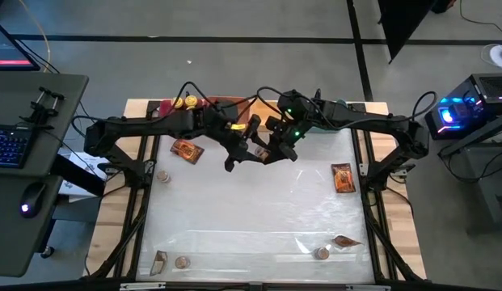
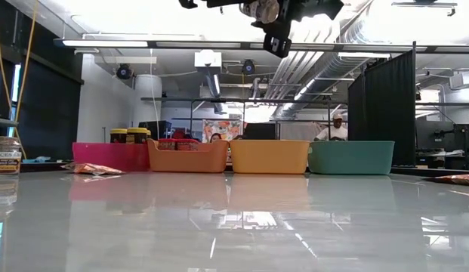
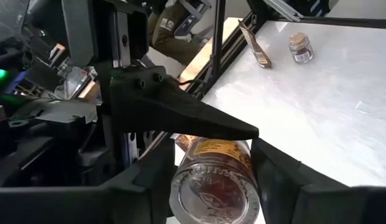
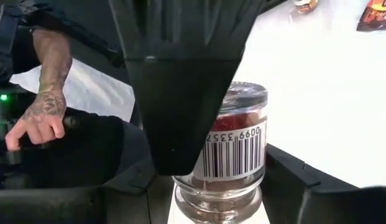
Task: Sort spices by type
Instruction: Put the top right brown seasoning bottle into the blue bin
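Right wrist view is showing the right gripper clamping a small, slippery, breakable glass spice jar mid-body; the left gripper is closing on its base.

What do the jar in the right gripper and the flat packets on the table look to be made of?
The jar in the right gripper looks like clear glass: red contents show through its wall, and it has a glossy rim and a paper barcode label. The packets look like shiny foil or plastic film, orange-brown and printed, lying flat on the table; which of the two is unclear.
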